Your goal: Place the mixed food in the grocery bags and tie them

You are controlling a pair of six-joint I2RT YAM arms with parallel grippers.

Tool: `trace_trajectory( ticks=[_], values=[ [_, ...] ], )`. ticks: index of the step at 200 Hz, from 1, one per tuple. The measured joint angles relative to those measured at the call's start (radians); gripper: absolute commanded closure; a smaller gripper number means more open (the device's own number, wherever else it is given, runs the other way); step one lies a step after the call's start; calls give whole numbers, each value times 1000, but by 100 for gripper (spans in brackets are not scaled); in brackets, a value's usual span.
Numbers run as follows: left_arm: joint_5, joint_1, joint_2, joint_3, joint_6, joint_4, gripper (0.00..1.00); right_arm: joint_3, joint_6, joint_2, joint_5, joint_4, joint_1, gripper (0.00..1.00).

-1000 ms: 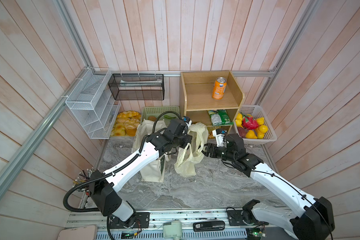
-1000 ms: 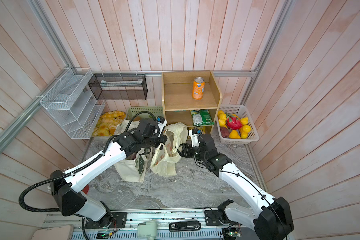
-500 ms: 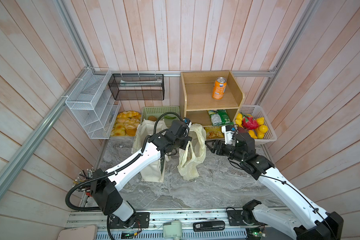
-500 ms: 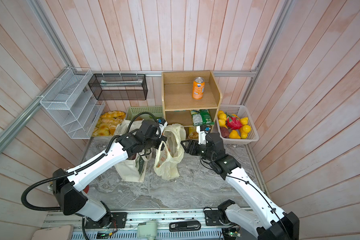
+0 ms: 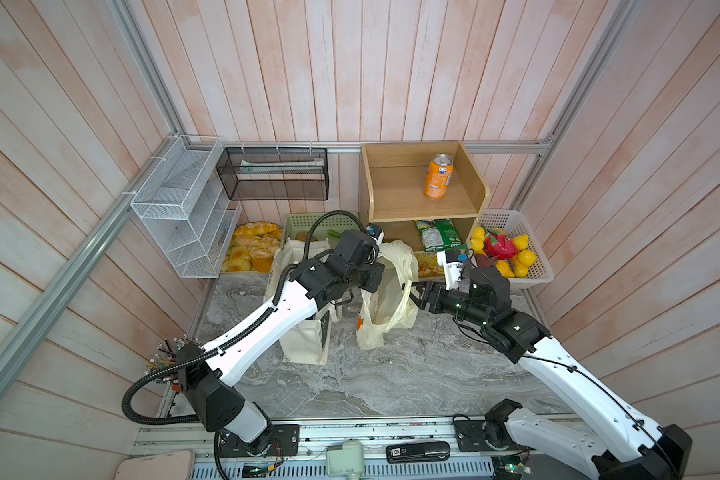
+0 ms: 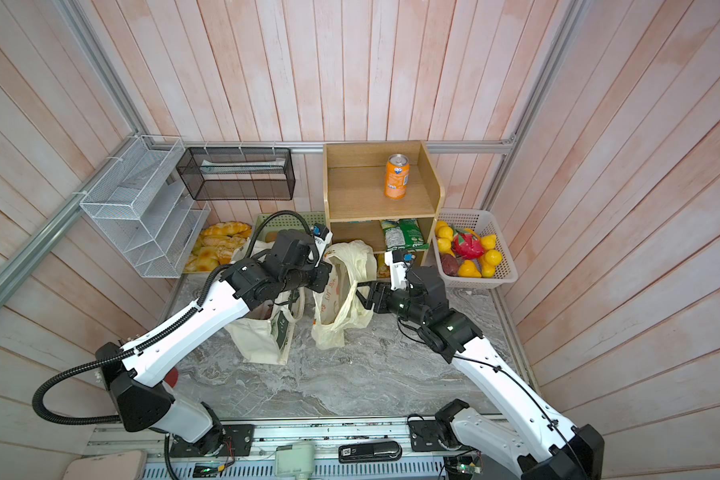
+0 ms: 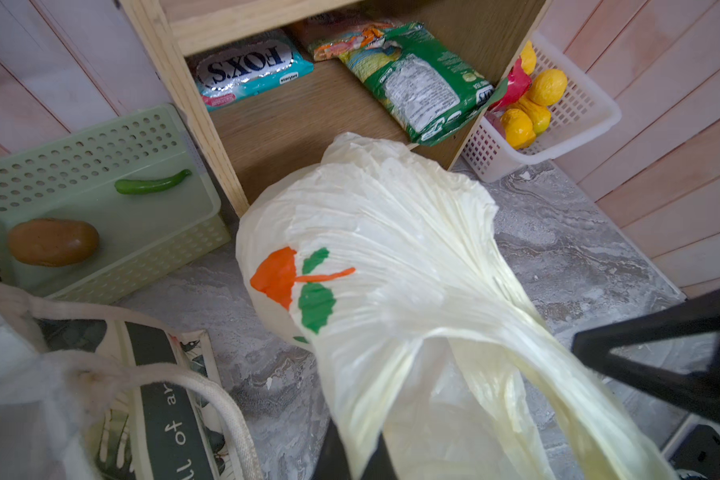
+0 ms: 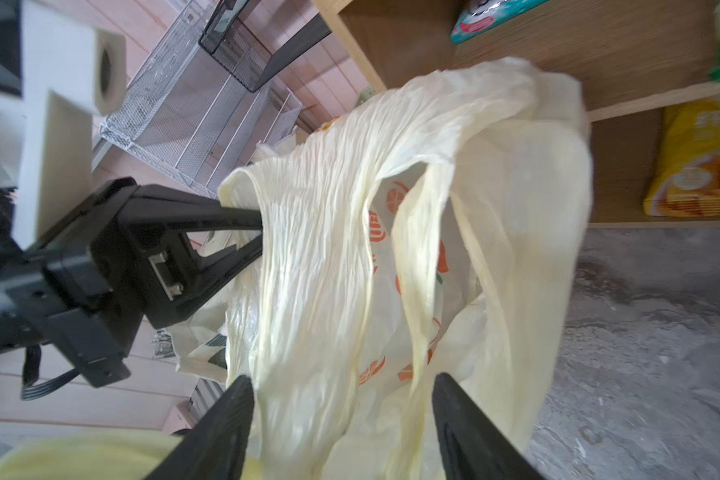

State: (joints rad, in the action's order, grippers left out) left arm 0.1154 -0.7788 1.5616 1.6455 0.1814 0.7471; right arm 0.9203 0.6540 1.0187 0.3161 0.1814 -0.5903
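Note:
The pale-yellow plastic grocery bag point(image 5: 385, 303) point(image 6: 339, 297) with orange fruit print stands on the marble table in both top views. My left gripper point(image 5: 376, 277) point(image 7: 352, 459) is shut on its gathered handle and holds it up; its fingertips point(image 8: 258, 226) pinch the plastic. My right gripper point(image 5: 414, 293) point(image 8: 341, 415) is open, its two fingers on either side of the bag's other handle and wall. The cream canvas grocery bag point(image 5: 304, 345) point(image 6: 262, 340) stands upright just left, under my left arm. The mixed food is hidden.
Behind the bags a wooden shelf point(image 5: 479, 195) holds an orange can point(image 5: 438, 176) and a green packet point(image 5: 439, 235). A white basket point(image 5: 535, 274) of fruit sits at the right, with a green basket point(image 7: 100, 257), bread point(image 5: 252, 249) and wire racks point(image 5: 184, 216) at the left.
My right arm drew back to the right, then came in a little towards the plastic bag, its jaws staying open. The left gripper kept its hold on the handle.

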Motion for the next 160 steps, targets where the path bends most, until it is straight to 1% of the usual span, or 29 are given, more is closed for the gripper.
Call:
trace_trajectory(
  ticks=[36,44,62,86,112,143,160],
  values=[
    [5,-8,1,23,-17,19,100,0,-2,60,-5,-25,-16,40],
    [5,-10,3,22,-20,21,100,0,-4,67,-6,-25,-16,39],
    [6,-10,4,8,-24,18,100,0,-14,74,-8,-24,-6,34],
    [13,-10,5,-34,-28,13,100,4,-29,72,-8,-23,28,33],
    [16,-10,6,-82,-28,-5,100,4,-35,36,-4,8,111,34],
    [16,-10,8,-117,-27,-29,100,-9,-34,-72,15,23,276,34],
    [12,-10,8,-138,-21,-55,100,-25,-29,-116,23,28,344,34]
  ],
)
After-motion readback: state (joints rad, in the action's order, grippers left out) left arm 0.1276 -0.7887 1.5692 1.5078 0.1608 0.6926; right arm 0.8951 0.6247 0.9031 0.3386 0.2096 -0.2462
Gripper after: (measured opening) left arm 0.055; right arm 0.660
